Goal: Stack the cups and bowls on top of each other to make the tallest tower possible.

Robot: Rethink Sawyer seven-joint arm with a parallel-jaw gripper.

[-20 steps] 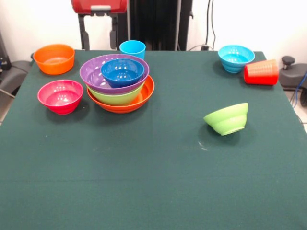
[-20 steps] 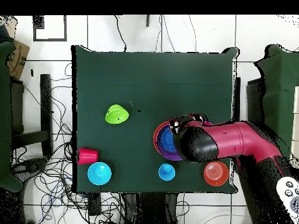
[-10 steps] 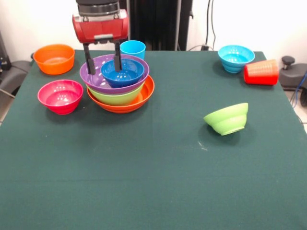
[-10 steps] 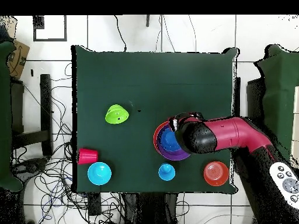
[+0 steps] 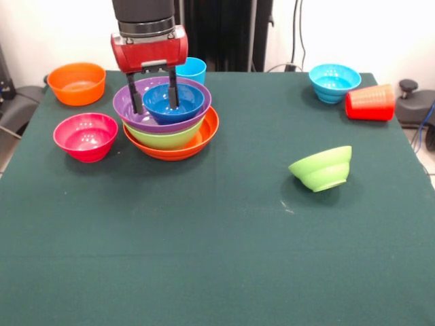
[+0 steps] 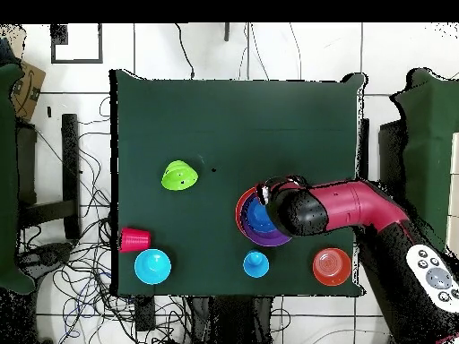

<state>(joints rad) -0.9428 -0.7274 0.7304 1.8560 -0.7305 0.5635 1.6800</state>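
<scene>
End effector (image 5: 154,100) spread, straddling rim of dark blue bowl (image 5: 178,102) nested in purple bowl (image 5: 136,109).

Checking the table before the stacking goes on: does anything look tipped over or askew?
Yes, two things. The red cup lies on its side at the table's edge beside the light blue bowl, and the small green bowl sits tilted, alone on the cloth.
</scene>
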